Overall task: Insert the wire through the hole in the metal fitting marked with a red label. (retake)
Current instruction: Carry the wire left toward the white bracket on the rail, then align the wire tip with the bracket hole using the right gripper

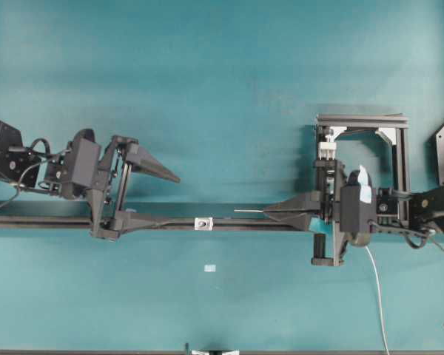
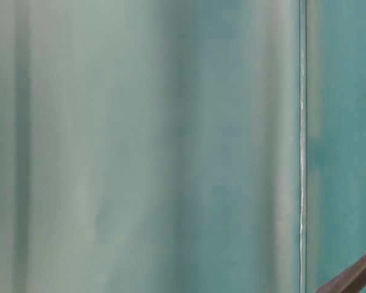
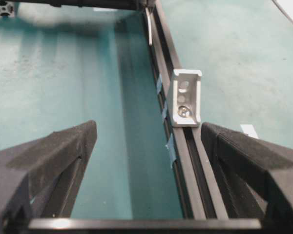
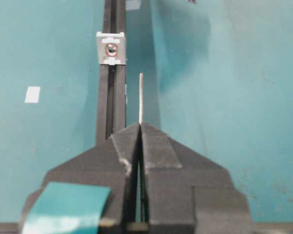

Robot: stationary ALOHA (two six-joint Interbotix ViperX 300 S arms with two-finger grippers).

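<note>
My right gripper (image 4: 140, 126) pinching the wire (image 4: 141, 97), fitting (image 4: 111, 48) ahead and a bit left of its tip, my left gripper (image 3: 146, 141) wide open, fitting just past its right finger (image 3: 244, 156)

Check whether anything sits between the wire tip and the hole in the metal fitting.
Nothing visible does. The right gripper is shut on the wire, whose tip points toward the metal fitting along the black rail. The stretch up to the hole is bare, though the tip sits slightly to one side of it.
</note>
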